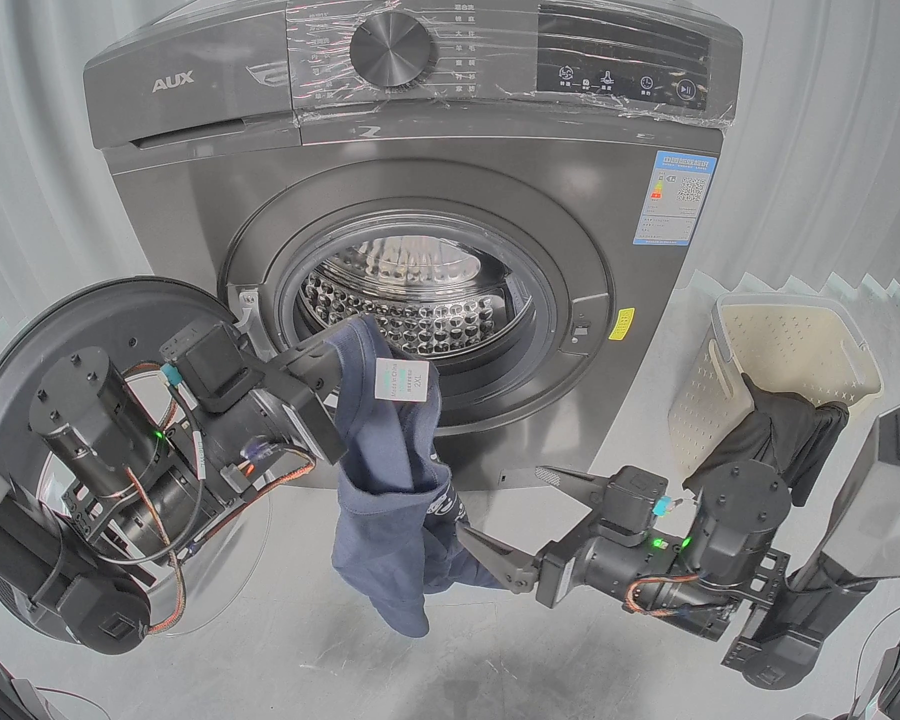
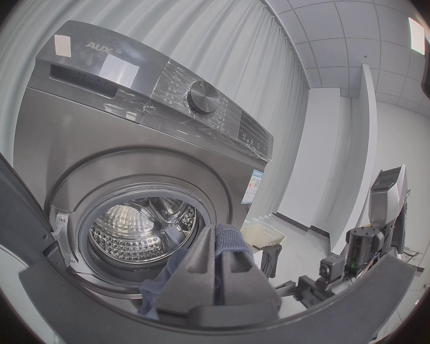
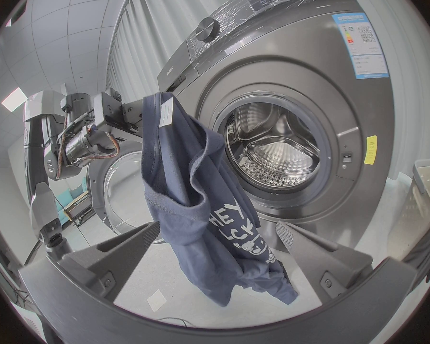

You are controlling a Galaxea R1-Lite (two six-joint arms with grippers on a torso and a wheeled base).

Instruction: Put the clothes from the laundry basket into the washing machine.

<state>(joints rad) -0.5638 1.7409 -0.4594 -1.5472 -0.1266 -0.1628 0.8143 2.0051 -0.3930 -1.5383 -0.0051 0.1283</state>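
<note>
head view: left gripper [image 1: 342,350], clenched on the collar of the navy shirt [image 1: 390,492], hangs it long axis down just short of the drum opening [image 1: 410,292] ahead; left wrist view: that opening lies beyond the pinched cloth; right wrist view: right gripper [image 3: 217,237], spread wide, flanks the shirt's lower half without closing on it.

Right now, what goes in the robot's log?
left fingers: shut on blue shirt, at open washing machine | right fingers: open beside shirt | laundry basket: dark garment over rim
</note>
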